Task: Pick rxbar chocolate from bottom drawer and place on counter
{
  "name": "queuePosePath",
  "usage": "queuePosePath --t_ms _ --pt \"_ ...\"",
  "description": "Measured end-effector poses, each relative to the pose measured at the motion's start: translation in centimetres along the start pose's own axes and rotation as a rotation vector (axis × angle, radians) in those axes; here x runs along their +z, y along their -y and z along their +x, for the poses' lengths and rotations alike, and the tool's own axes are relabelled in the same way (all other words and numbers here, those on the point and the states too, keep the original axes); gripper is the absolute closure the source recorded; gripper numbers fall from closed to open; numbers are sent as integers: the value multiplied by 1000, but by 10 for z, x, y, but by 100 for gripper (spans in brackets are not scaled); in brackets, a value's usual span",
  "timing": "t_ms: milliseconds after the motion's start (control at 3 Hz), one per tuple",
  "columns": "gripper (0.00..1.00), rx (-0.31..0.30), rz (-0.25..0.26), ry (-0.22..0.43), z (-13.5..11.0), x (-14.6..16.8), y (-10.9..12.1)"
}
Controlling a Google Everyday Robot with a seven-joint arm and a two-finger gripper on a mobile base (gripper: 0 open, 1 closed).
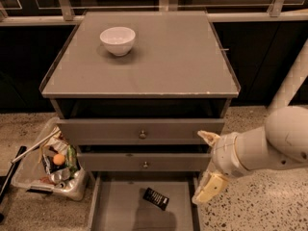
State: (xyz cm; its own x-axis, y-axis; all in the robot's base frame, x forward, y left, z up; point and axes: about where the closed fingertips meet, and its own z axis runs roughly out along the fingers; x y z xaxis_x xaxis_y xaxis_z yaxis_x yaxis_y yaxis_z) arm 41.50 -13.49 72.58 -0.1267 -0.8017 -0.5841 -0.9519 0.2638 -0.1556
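Observation:
The rxbar chocolate [156, 198] is a small black wrapper lying flat on the grey floor of the open bottom drawer [115, 211], right of its middle. The counter [163, 61] is the broad grey cabinet top. My gripper [208, 166] hangs at the cabinet's right front corner, its two cream fingers spread apart, one by the upper drawer's right end and one by the bottom drawer's right wall. It is open and empty, to the right of and above the bar.
A white bowl [117, 40] stands at the counter's back left. Two closed grey drawers with round knobs [142, 134] sit above the open one. A clear bin of trash [52, 166] stands on the speckled floor to the left.

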Motion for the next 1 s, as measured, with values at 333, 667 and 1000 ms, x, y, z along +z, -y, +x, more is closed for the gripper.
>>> queuePosePath --t_ms 333,667,1000 --pt "0 6 -26 40 11 41 -8" --pt "0 51 -54 25 36 87 -15" --pt "0 49 -54 29 35 90 -15"
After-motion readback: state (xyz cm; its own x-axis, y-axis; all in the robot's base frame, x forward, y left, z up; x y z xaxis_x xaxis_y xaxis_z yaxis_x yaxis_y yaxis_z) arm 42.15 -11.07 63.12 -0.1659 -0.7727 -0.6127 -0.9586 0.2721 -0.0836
